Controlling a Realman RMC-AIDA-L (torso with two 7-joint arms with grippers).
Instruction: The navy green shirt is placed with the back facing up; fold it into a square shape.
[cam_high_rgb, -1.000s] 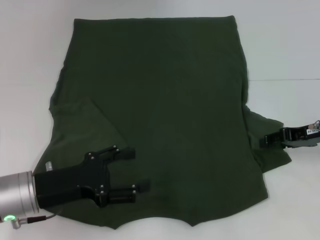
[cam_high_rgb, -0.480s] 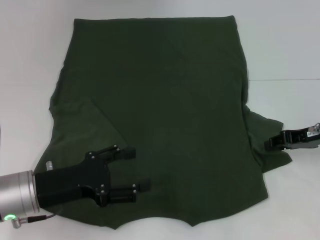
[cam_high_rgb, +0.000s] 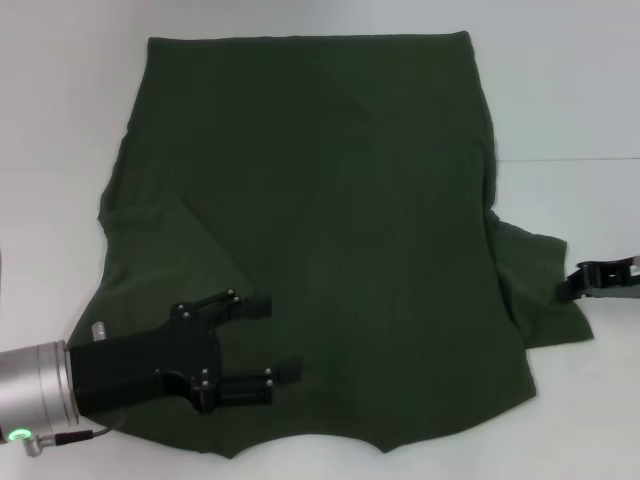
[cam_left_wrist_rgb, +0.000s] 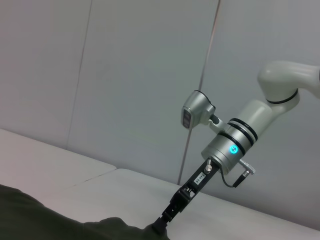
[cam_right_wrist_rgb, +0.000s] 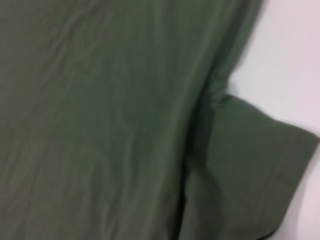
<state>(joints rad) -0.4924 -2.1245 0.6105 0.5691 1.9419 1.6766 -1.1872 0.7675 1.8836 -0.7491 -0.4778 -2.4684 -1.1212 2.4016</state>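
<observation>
Covering most of the white table (cam_high_rgb: 60, 110), the navy green shirt (cam_high_rgb: 330, 200) lies spread flat, its left sleeve folded inward at 8 o'clock and its right sleeve (cam_high_rgb: 540, 290) sticking out at 4 o'clock. The left tool (cam_high_rgb: 272, 340) sits over the cloth at 7 o'clock with fingers apart, grasping nothing. The right tool (cam_high_rgb: 578, 284) is at the right sleeve's edge; its fingers are nearly closed.

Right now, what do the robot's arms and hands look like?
The left hand is black, flat and boxy, with two straight black fingers and small silver screws. Its wrist is a silver cylinder with a green light and a thin cable. The right hand is slim and black with a small white label, on a silver-and-white arm with black rings, a blue light and a cable.
</observation>
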